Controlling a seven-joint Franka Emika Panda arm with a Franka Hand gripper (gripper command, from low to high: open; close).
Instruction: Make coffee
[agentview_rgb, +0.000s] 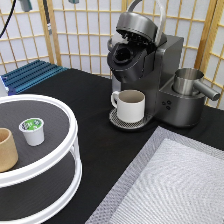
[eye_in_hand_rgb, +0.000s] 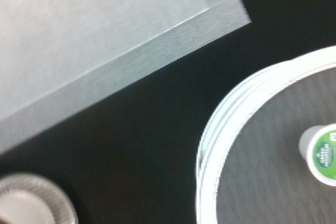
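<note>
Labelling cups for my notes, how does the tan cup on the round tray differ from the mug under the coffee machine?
The tan cup has no handle; the mug has one, toward the exterior view's left. The cup is tan, the mug cream-white. The cup stands on the white tray beside the coffee pod; the mug sits on the coffee machine drip plate. Both stand upright. The claw is mostly out of view.

The exterior view shows only the fingertips of the end effector, at the top of the frame. The wrist camera looks straight down from above, so the hand is up high, and its fingers are open.
</note>
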